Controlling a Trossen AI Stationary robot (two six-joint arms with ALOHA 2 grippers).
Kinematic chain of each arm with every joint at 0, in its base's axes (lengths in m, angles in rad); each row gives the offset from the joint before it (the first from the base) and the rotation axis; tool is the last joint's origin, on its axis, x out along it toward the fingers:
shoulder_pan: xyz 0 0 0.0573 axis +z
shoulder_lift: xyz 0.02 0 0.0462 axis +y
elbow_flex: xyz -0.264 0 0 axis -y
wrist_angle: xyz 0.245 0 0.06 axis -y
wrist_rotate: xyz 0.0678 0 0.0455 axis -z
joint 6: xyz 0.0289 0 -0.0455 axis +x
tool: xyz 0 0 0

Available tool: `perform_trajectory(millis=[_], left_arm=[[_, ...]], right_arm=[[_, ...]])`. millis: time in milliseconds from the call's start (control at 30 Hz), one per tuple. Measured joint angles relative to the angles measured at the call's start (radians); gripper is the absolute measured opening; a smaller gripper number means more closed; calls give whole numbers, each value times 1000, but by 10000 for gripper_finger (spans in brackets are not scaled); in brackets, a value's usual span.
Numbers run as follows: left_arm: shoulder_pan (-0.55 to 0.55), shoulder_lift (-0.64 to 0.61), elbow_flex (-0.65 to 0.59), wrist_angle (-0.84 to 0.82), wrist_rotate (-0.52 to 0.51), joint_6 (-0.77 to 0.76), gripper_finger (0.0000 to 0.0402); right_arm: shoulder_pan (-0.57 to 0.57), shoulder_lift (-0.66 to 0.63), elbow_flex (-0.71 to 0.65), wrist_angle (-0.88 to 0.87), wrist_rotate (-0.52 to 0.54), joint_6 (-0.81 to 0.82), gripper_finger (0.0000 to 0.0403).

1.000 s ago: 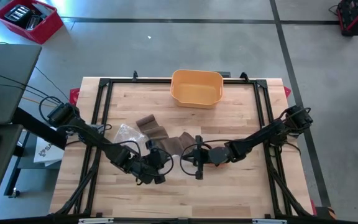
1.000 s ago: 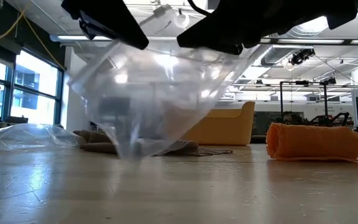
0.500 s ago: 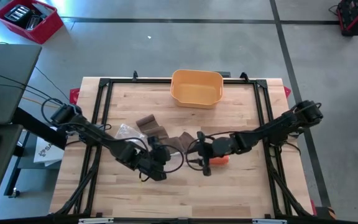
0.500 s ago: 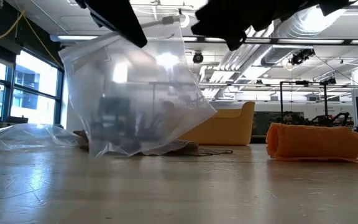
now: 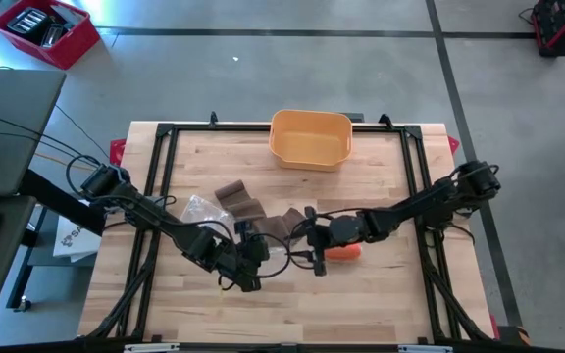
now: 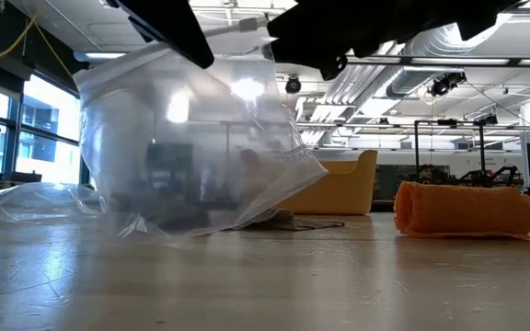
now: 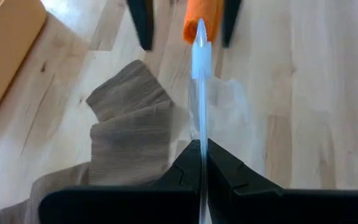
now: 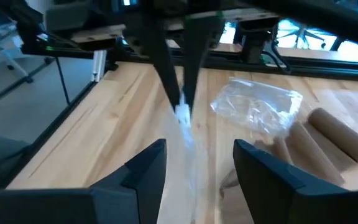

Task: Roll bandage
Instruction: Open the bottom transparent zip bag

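left tool (image 7: 202, 163) pinches clear bag (image 6: 187, 147); right tool (image 8: 194, 163) parted.

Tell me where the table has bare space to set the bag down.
Bare wood runs along the near edge of the table, below both grippers, and right of the orange roll. It is crowded mid-table: brown bandage, a second plastic bag, and the bag pinched in the left gripper. The bin fills the far middle.
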Motion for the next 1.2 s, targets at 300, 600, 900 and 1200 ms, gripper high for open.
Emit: perform_trajectory(millis=[300, 600, 900, 1200], left_arm=[[0, 0, 0, 12, 25, 11, 1], [24, 0, 0, 20, 28, 34, 1], [55, 0, 0, 26, 13, 68, 62], [63, -10, 2, 70, -13, 138, 126]], right_arm=[[1, 45, 0, 110, -12, -39, 130], [-28, 45, 0, 95, -32, -10, 13], [-50, 45, 0, 95, -36, -21, 2], [-51, 45, 0, 95, -63, -35, 1]])
